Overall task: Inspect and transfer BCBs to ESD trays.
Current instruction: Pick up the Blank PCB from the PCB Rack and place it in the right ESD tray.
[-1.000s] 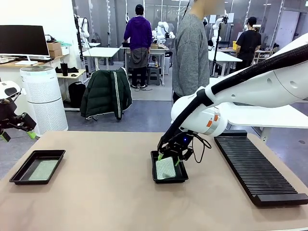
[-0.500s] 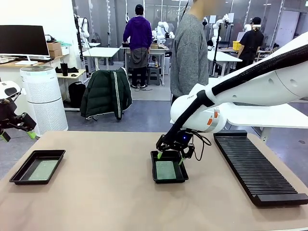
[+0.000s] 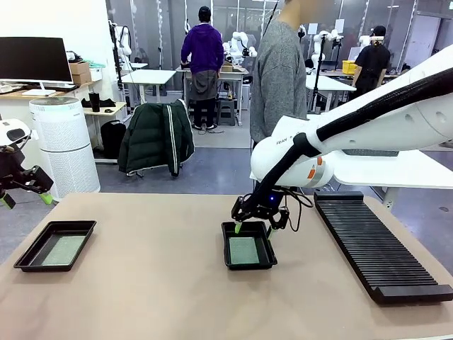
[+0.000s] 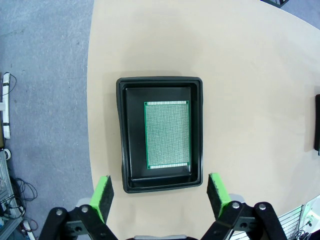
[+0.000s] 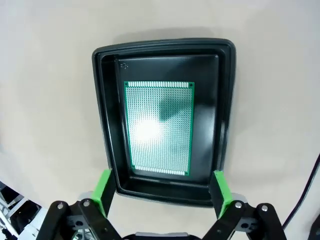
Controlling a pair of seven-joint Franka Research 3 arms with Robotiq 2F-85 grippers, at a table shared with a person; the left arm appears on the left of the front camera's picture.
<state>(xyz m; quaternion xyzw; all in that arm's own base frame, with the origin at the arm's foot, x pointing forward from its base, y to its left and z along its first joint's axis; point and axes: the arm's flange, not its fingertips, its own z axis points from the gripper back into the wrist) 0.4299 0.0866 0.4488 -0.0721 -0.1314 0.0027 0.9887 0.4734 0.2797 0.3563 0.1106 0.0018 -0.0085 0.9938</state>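
Two glossy black ESD trays sit on the tan table. The middle tray [image 3: 248,245] [image 5: 162,120] holds a green BCB [image 3: 245,249] [image 5: 159,127] lying flat on its floor. My right gripper [image 3: 253,227] [image 5: 161,192] hovers open just above that tray's far end, nothing between its green pads. The left tray [image 3: 55,245] [image 4: 161,133] holds another BCB [image 3: 64,249] [image 4: 167,135] lying flat. My left gripper [image 3: 25,198] [image 4: 161,194] hangs open high above the table's left edge, looking straight down on that tray.
A long black ribbed rack [image 3: 379,244] lies along the table's right side. A person in a grey sweater [image 3: 279,78] stands at the far side. Bare tabletop lies between the two trays and along the front edge.
The right gripper let go of the BCB, which was tilted in the middle tray and now lies flat. The gripper opened and rose slightly. The left arm stayed still.
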